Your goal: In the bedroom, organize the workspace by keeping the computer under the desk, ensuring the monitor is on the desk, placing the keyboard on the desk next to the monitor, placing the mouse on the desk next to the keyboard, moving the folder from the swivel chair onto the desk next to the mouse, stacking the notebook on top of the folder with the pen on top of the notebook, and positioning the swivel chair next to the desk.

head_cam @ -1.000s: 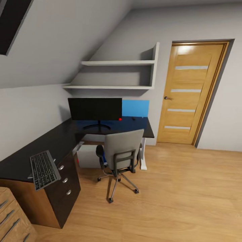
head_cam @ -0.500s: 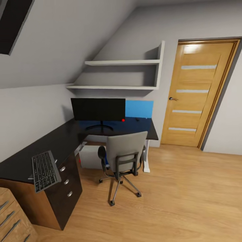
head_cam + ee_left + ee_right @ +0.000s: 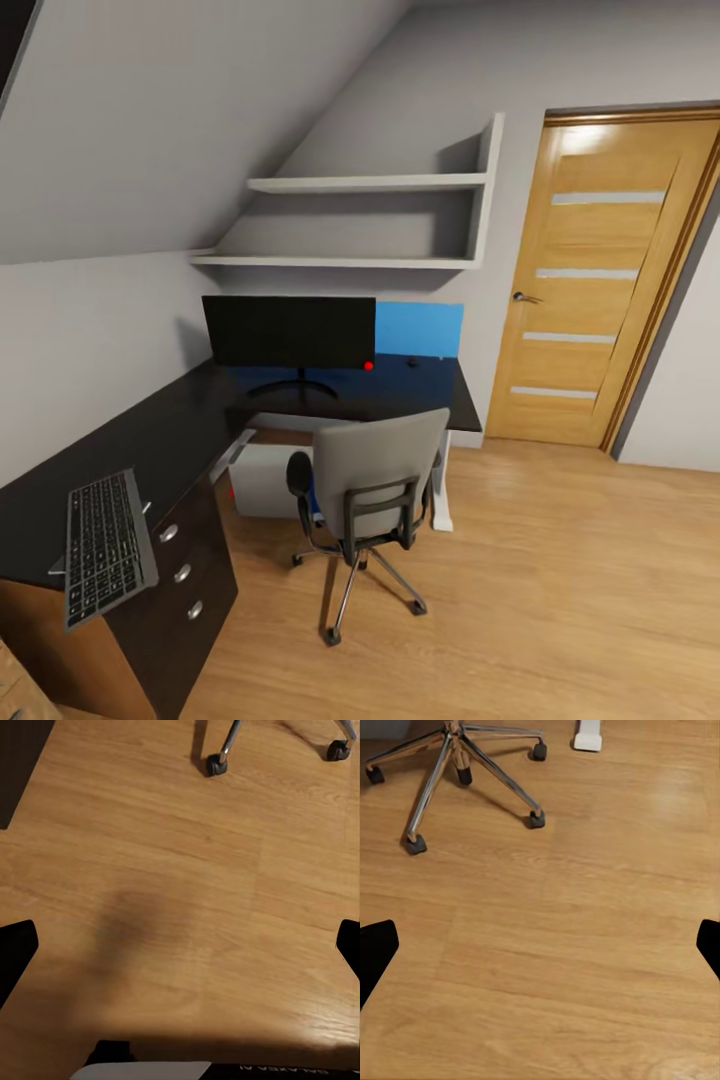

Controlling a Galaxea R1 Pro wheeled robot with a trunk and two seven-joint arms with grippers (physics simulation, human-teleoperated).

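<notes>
The black L-shaped desk (image 3: pixel 170 440) runs along the left wall. The monitor (image 3: pixel 290 332) stands at its far corner, and the small mouse (image 3: pixel 412 362) lies to its right. At the near end the keyboard (image 3: pixel 100 548) lies askew, overhanging the desk edge. The grey computer (image 3: pixel 262 480) sits under the desk. The swivel chair (image 3: pixel 375 485) faces the desk, and a blue sliver of the folder (image 3: pixel 313 492) shows on its seat. The notebook and pen are hidden. My left gripper (image 3: pixel 180 949) and right gripper (image 3: pixel 540 945) are open over bare floor.
An oak door (image 3: pixel 600 290) is at the back right. Two white shelves (image 3: pixel 350 225) hang above the monitor, and a blue wall panel (image 3: pixel 420 330) is behind the desk. The chair casters (image 3: pixel 217 765) and chrome base (image 3: pixel 457 754) are close ahead. The desk's white leg (image 3: pixel 587 735) stands beyond them.
The whole head view has shifted: the camera moved closer and a little right. The keyboard now sits lower left in the picture. Nothing on the desk or chair moved.
</notes>
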